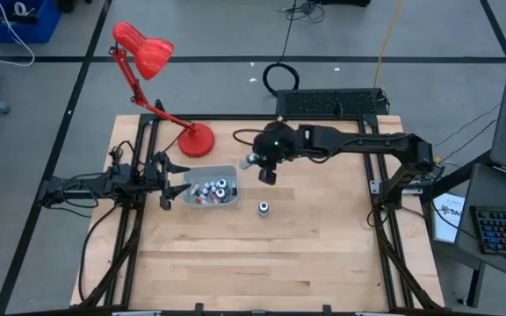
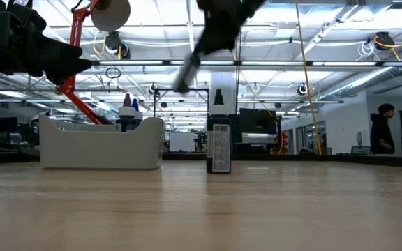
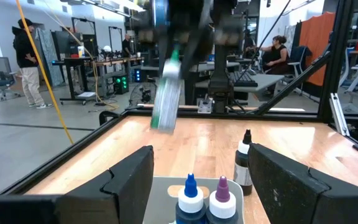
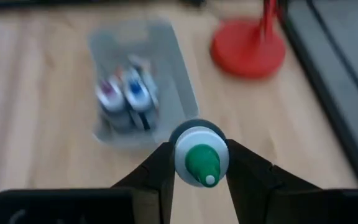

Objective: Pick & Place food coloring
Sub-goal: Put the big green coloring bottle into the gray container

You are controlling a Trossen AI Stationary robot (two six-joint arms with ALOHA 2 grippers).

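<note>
High view: right gripper (image 1: pixel 269 169) above the worktop (image 1: pixel 262 263), just right of the tray (image 1: pixel 209 190); a lone bottle (image 1: pixel 263 208) stands nearer.
Right wrist view: fingers (image 4: pixel 160 168) clamp a green-tipped food coloring bottle (image 4: pixel 199 160).
Left wrist view: left gripper (image 3: pixel 202 180) spread wide, empty, at tray.

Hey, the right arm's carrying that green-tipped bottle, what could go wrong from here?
1. The right end effector pinches only the green-tipped bottle just below its cap; it may slip or swing while moving.
2. The tray already holds several bottles, so a drop could topple them.
3. The lone bottle standing on the table could get knocked over.
</note>
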